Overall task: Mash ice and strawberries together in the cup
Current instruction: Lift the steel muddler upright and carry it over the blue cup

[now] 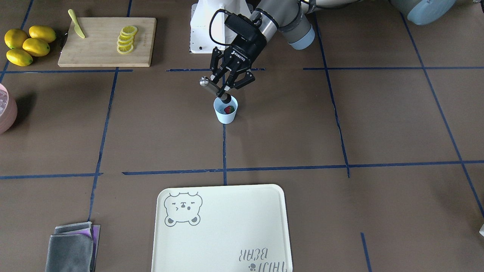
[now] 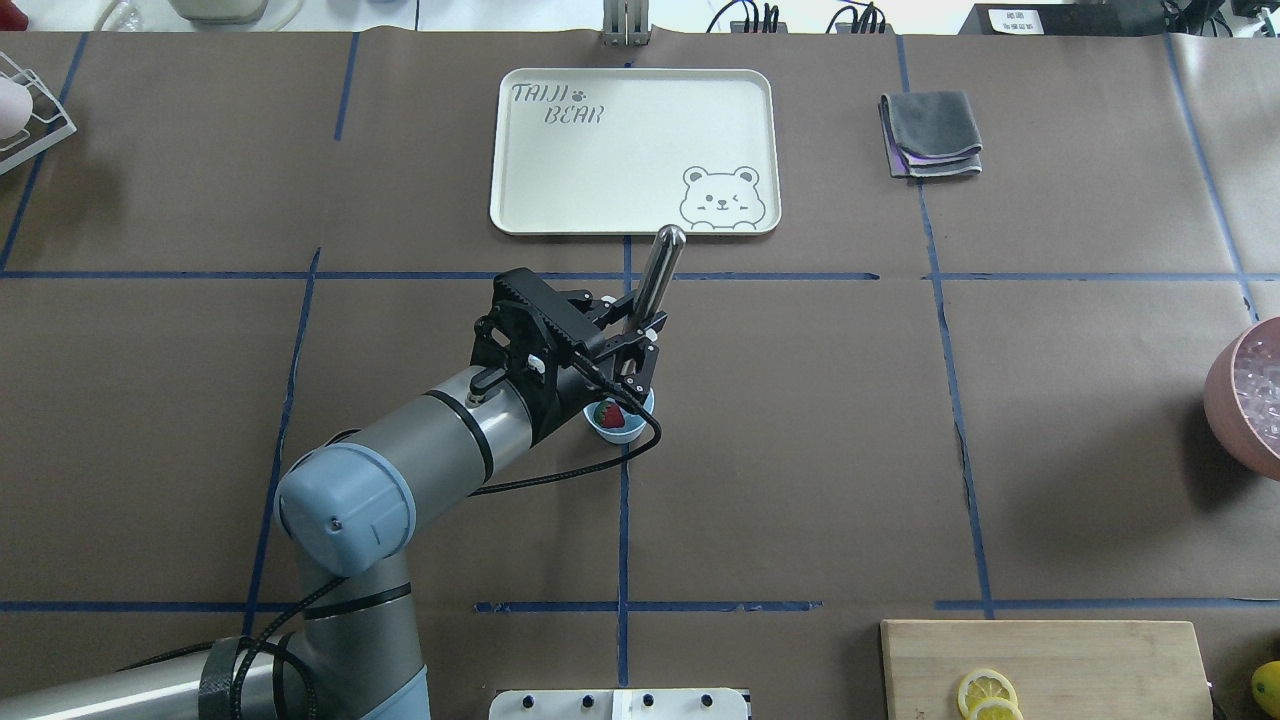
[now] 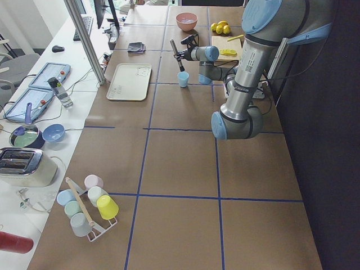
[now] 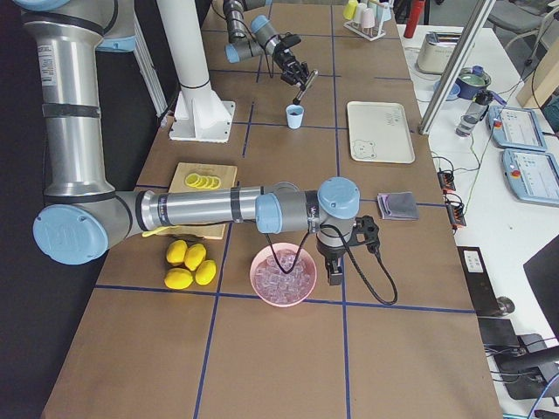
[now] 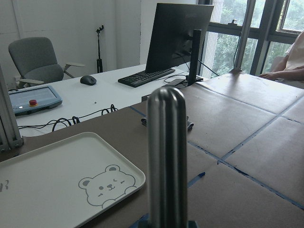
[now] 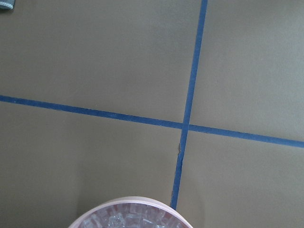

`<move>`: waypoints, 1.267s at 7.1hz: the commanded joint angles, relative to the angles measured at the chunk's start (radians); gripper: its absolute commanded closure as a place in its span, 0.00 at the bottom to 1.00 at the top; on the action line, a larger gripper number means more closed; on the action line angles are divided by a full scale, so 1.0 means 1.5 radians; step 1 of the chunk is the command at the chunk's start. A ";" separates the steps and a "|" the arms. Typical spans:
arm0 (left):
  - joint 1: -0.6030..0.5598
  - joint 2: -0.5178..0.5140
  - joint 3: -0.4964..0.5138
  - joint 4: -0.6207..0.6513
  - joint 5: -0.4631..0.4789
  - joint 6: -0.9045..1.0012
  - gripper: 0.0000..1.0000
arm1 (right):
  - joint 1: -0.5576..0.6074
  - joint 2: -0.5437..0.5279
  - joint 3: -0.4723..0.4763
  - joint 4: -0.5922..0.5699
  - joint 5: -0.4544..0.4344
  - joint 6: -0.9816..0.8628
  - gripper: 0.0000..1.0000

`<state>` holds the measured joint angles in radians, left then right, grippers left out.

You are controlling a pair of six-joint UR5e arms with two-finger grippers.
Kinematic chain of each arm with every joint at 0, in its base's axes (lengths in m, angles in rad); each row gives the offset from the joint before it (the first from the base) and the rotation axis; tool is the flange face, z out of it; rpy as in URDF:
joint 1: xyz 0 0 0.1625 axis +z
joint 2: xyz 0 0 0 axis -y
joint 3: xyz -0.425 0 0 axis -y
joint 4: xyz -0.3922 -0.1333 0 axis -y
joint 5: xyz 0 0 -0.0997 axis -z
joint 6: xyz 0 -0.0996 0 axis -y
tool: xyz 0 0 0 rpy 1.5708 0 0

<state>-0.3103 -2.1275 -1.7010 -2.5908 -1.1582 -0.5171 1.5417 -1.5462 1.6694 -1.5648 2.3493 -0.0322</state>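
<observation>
While left arm (image 2: 450,437) extends, fingers (image 1: 245,80) pinch tilted muddler (image 1: 214,89), apparently into cup (image 1: 225,115).

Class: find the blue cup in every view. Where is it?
Front: cup centre, below the left pincer.
Overhead: cup centre, partly under the pincer.
Left: cup upper middle.
Right: cup upper middle.
Left wrist: cannot tell.
Right wrist: absent.
Landmark: bear tray, in all but the right wrist view.
</observation>
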 commanded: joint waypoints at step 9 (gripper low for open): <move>0.022 0.001 0.063 -0.032 0.003 0.007 1.00 | 0.000 0.000 -0.001 0.001 0.001 -0.001 0.00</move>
<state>-0.2803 -2.1278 -1.6067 -2.6380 -1.1536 -0.5062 1.5425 -1.5463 1.6684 -1.5636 2.3504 -0.0338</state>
